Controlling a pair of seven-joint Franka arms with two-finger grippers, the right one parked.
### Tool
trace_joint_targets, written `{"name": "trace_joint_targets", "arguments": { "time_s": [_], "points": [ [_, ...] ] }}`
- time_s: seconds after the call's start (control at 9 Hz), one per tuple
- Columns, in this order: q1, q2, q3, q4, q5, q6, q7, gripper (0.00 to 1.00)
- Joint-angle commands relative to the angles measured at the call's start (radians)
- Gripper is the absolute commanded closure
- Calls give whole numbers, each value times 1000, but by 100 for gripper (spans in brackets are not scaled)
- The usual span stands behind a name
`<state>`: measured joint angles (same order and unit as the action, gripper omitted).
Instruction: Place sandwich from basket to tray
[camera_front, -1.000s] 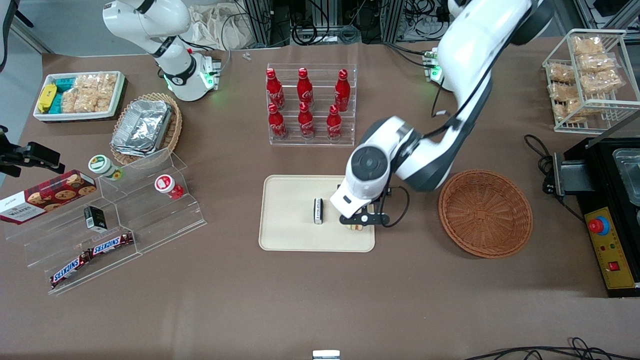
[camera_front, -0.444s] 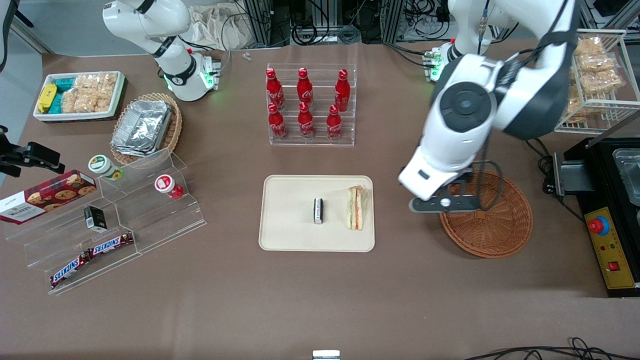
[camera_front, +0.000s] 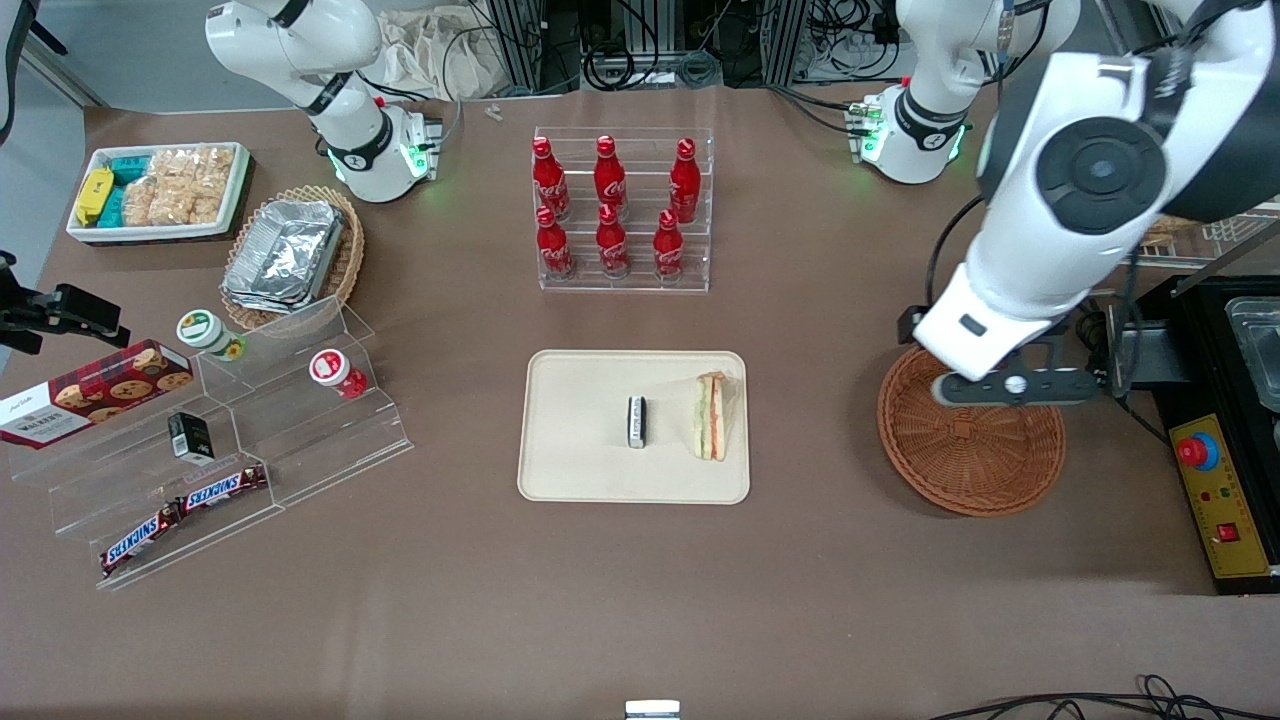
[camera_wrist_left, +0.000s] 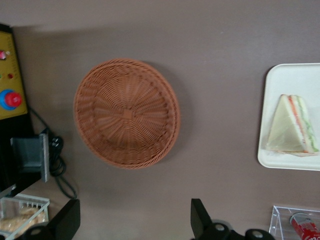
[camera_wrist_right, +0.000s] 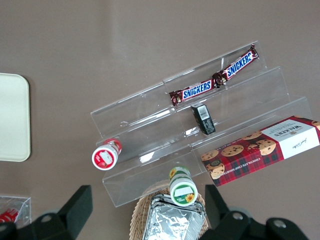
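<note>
The sandwich (camera_front: 712, 416) (camera_wrist_left: 292, 125) lies on the cream tray (camera_front: 580, 440) (camera_wrist_left: 295, 80), near the tray's edge that faces the basket, with its layered cut edge showing. The reddish-brown wicker basket (camera_front: 975, 455) (camera_wrist_left: 127, 112) sits on the table beside the tray, toward the working arm's end, with nothing in it. The left arm's gripper (camera_front: 1010, 388) (camera_wrist_left: 134, 226) hangs high above the basket's rim. It is open, its two black fingers (camera_wrist_left: 200, 220) stand wide apart, and nothing is between them.
A small black-and-white item (camera_front: 636, 421) stands mid-tray. A clear rack of red bottles (camera_front: 620, 215) is farther from the camera than the tray. A black machine with a red button (camera_front: 1200, 452) adjoins the basket. A wire rack (camera_front: 1180, 150) holds snack packs.
The gripper let go of the sandwich on the tray, rose, and swung toward the working arm's end until it was over the basket. The sandwich stays on the tray.
</note>
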<state>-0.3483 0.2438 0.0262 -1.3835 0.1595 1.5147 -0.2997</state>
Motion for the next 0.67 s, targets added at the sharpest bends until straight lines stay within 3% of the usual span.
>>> {"name": "trace_joint_targets", "arguments": {
  "time_s": [0.0, 0.22, 0.33, 0.56],
  "points": [
    [-5, -60, 104, -26, -26, -13, 147, 0],
    [-6, -72, 234, -20, -105, -31, 413, 0],
    [-8, -66, 277, -19, -144, -31, 466, 0],
    [-8, -54, 278, -19, -147, -30, 458, 0]
  ]
}}
